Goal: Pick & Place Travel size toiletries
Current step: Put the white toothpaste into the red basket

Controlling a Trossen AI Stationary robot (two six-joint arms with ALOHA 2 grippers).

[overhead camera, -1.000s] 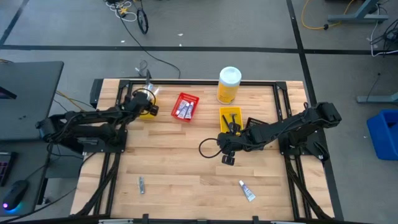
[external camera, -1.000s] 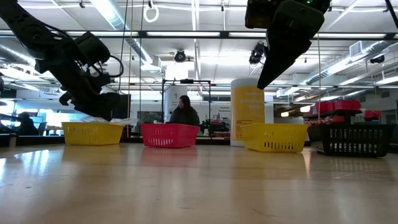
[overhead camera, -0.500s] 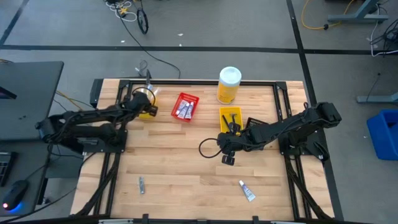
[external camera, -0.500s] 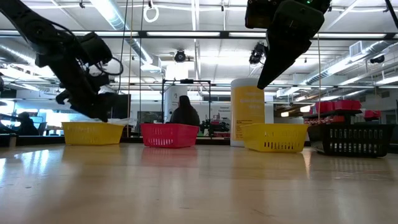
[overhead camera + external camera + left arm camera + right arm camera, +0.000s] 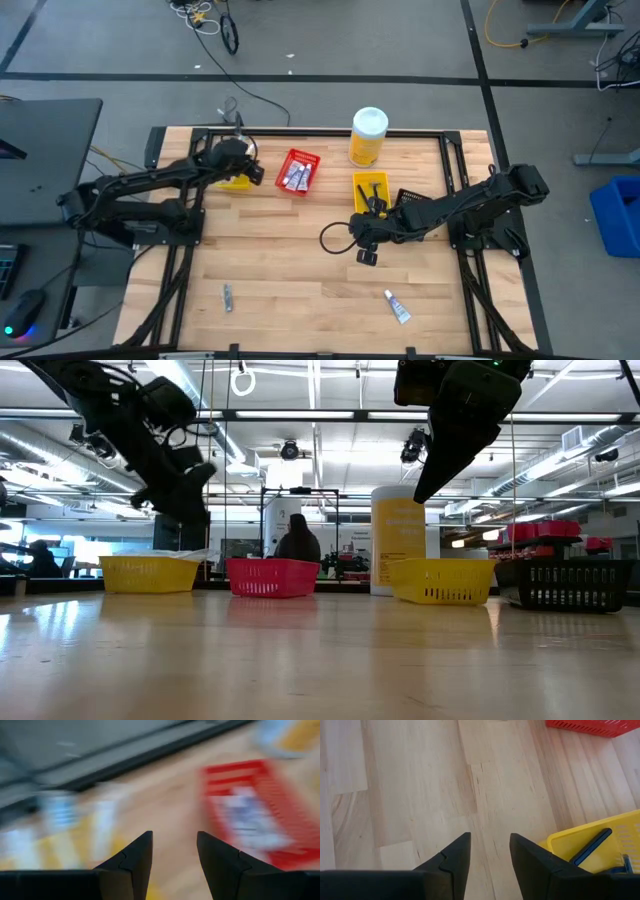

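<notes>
End effector on my left [image 5: 248,170] hangs parted and empty over the far-left yellow bin [image 5: 236,182]; right end effector [image 5: 366,250] empty mid-surface. Toothpaste tube [image 5: 398,307] lies near-right, razor [image 5: 228,297] near-left.

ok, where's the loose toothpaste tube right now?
High view: the toothpaste tube lies on the table's near right side, well below the right gripper.

tubes [image 5: 296,177] in bin [image 5: 309,158]
</notes>
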